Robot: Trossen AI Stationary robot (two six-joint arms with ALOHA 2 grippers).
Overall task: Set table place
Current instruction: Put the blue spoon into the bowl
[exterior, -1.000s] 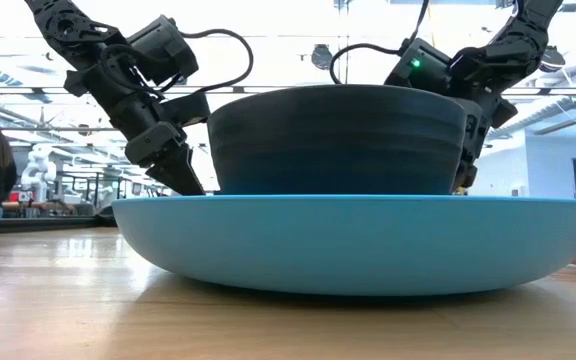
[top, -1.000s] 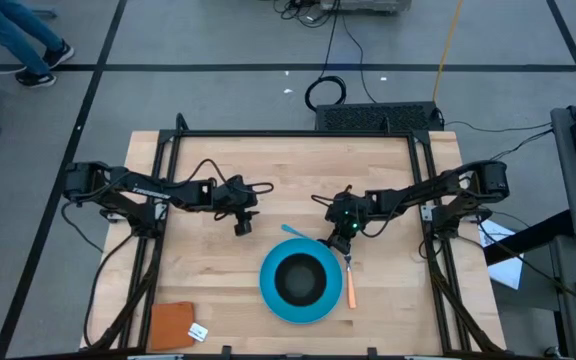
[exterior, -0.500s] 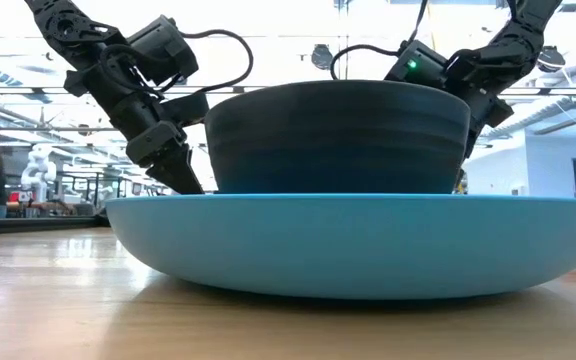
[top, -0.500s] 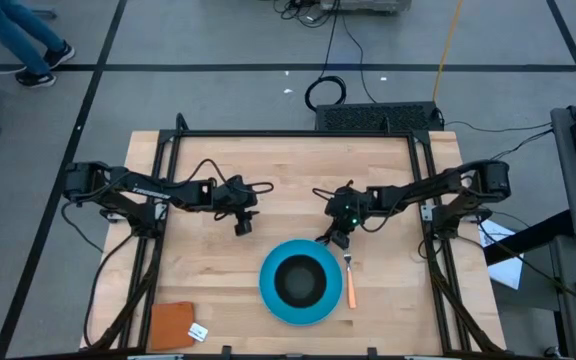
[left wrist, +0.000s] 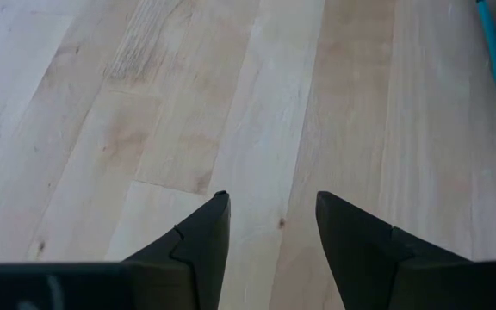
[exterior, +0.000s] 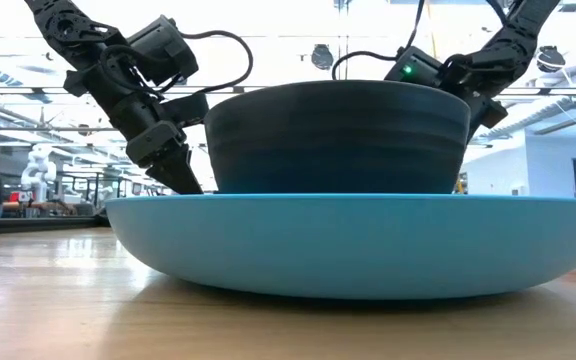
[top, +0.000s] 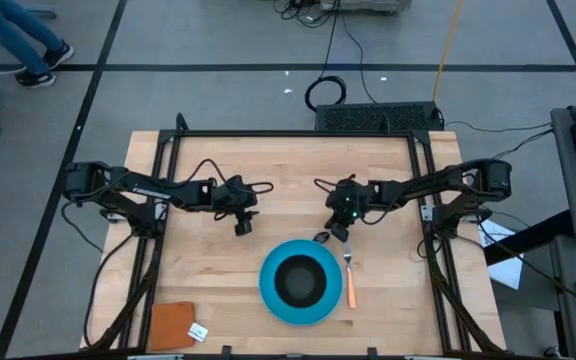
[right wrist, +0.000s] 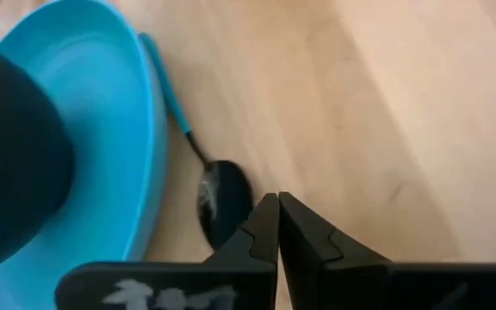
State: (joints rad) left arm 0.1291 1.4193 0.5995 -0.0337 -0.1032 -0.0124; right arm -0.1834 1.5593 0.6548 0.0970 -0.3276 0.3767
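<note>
A round blue plate (top: 268,272) lies near the table's near edge with the black bowl (top: 299,281) standing in it. The orange-handled fork (top: 349,283) lies flat on the table (top: 288,170) just right of the plate. The spoon (right wrist: 220,203) lies at the plate's far right side, its teal handle (right wrist: 166,82) along the plate's rim (right wrist: 140,95). My right gripper (top: 339,233) is shut and hangs just beyond the spoon's dark bowl (top: 321,238). Left of the plate's far side, my left gripper (top: 243,228) hovers open over bare wood.
A small brown-orange square with a white tag (top: 175,325) lies at the near left corner. Black frame rails (top: 168,160) run along the table's edges. Bare wood spans the far half between the arms. A person's legs (top: 28,40) show on the floor, far left.
My right gripper has drawn back from the plate toward the far edge and risen a little, and has closed. The spoon's teal handle, which stuck out toward the far left a second ago, now lies against the plate's rim.
</note>
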